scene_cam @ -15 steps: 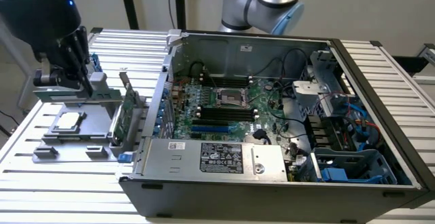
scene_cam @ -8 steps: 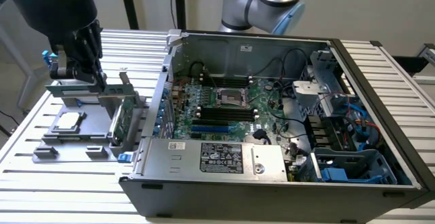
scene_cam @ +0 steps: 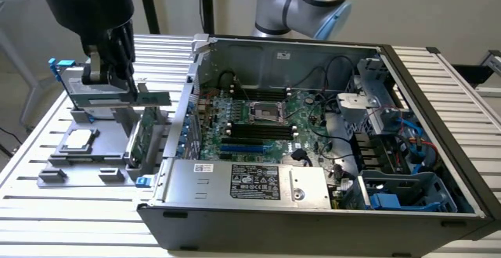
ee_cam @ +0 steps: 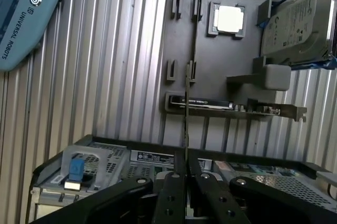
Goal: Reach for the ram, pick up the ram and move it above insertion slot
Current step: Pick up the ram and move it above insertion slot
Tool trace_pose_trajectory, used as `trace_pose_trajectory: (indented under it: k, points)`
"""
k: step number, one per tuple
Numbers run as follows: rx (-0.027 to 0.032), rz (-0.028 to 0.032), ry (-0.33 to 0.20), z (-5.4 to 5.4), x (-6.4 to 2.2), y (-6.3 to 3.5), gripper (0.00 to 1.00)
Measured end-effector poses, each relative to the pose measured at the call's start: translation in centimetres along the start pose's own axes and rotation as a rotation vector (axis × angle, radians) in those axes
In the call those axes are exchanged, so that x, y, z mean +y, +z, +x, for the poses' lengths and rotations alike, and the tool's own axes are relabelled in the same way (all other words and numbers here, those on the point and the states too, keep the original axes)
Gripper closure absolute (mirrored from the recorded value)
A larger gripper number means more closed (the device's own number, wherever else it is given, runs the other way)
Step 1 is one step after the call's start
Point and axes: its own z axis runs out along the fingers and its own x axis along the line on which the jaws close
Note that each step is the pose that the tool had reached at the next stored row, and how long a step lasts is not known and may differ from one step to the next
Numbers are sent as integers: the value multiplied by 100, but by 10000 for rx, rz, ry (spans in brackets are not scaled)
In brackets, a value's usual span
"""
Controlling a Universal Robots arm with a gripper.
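My black gripper [scene_cam: 111, 82] hangs over the grey parts holder [scene_cam: 86, 155] at the exterior view's left, beside the open computer case [scene_cam: 438, 123]. It is shut on the ram [ee_cam: 187, 108], which the wrist view shows edge-on as a thin dark line running out from between the fingers [ee_cam: 171, 192]. In the exterior view the ram [scene_cam: 152, 98] shows as a green strip sticking out beside the fingers, raised above the holder. The dark memory slots [scene_cam: 259, 130] lie on the motherboard inside the case, well off to the exterior view's right of the gripper.
On the holder are a silver hard drive [ee_cam: 297, 24], a square processor chip [ee_cam: 230, 19] and the broader green card with a metal bracket [ee_cam: 231, 107]. The case's upright side wall [scene_cam: 188, 111] stands between the holder and the motherboard. A slatted metal table [scene_cam: 70, 211] carries everything.
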Motion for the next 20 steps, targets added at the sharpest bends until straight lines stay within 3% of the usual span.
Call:
trace_pose_trajectory:
  k: [20]
  points:
    - [0,0,1,-161,-556,-37,87]
